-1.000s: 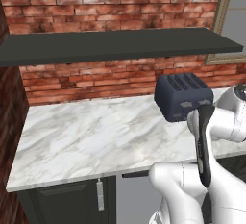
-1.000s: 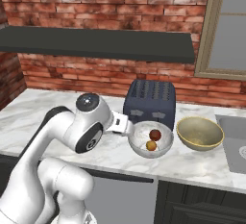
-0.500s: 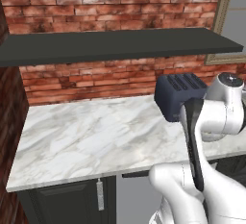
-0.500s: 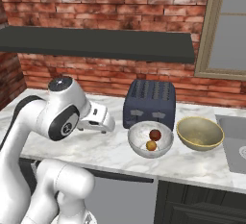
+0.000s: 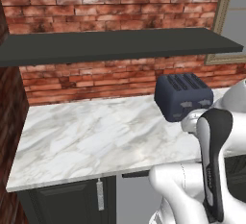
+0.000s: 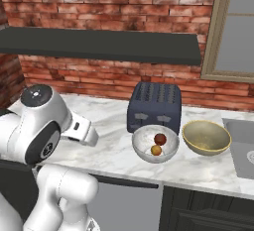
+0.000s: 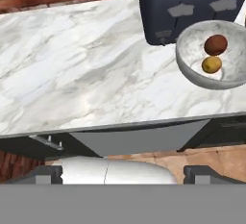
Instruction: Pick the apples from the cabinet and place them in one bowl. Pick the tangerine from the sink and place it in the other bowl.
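My gripper [image 7: 123, 174] is wide open and holds nothing. Its two dark tips sit far apart at the bottom of my hand view, one at each side.

I look down at the marble counter [image 7: 81, 74]. The pale grey-white bowl [image 6: 155, 144] sits on it, just in front of the dark blue toaster [image 6: 154, 107]. Both apples are inside this bowl. The dark red apple [image 6: 159, 139] is nearer the toaster. The yellow-orange apple [image 6: 156, 150] lies just beside it, nearer the front edge of the counter. In my hand view I see the same bowl [image 7: 192, 71] with the red apple [image 7: 215, 44] and the yellow one [image 7: 211, 65] in it.

The tan-olive bowl [image 6: 206, 137] stands just to the right of the pale bowl, and I see nothing inside it. Next to that is the grey sink [image 6: 239, 145], with a small round thing low in the basin that I cannot make out.

The long dark shelf [image 6: 99, 45] hangs on the brick wall above the counter.
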Controlling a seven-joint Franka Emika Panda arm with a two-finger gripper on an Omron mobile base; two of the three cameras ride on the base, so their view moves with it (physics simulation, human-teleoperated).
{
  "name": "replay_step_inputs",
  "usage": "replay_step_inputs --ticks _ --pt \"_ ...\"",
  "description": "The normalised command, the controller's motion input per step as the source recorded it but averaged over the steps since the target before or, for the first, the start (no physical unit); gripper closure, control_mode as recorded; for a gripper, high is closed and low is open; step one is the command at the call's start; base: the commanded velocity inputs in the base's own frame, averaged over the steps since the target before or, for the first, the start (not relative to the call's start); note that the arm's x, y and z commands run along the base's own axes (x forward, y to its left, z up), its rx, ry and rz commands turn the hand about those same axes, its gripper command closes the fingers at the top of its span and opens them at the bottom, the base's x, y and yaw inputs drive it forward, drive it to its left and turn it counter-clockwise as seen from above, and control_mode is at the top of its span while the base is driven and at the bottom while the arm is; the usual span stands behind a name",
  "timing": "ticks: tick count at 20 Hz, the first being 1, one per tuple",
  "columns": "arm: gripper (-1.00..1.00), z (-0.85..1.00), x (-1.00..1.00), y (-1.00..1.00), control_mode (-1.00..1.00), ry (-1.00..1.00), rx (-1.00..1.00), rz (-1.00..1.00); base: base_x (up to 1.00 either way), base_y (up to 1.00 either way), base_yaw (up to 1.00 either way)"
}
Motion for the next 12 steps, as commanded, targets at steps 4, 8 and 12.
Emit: replay_step_inputs --ticks 4,8,12 --pt "-1.00 0.04 -0.59 0.70 -1.00 -0.19 0.00 0.00 0.00 0.00 0.00" --pt "-1.00 0.07 -0.16 0.10 -1.00 0.00 0.00 0.00 0.00 0.00 0.00" --pt "-1.00 0.00 0.00 0.00 -1.00 0.00 0.00 0.00 0.00 0.00 0.00"
